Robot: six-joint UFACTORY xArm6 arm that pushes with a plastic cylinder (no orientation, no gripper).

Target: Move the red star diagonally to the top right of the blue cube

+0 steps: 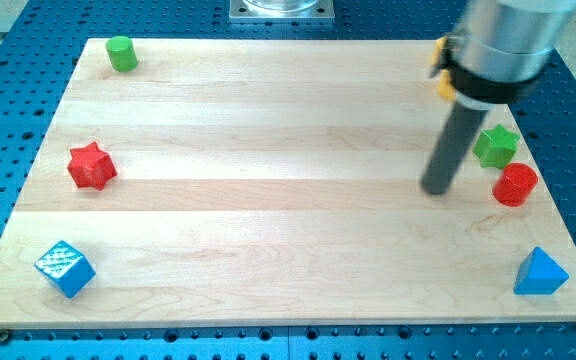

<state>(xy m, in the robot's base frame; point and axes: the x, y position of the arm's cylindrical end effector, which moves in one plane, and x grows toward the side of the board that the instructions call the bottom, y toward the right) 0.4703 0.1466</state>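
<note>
My tip [436, 189] is sitting at the view's right, just beside the red cylinder [515, 185] and green star [495, 146]; bare rod, no fingers to report. Red star [92, 165] is lying far left, above the blue cube [65, 268]. Risk: clipping those neighbours while crossing, or striking the star off-centre and spinning it aside.
</note>
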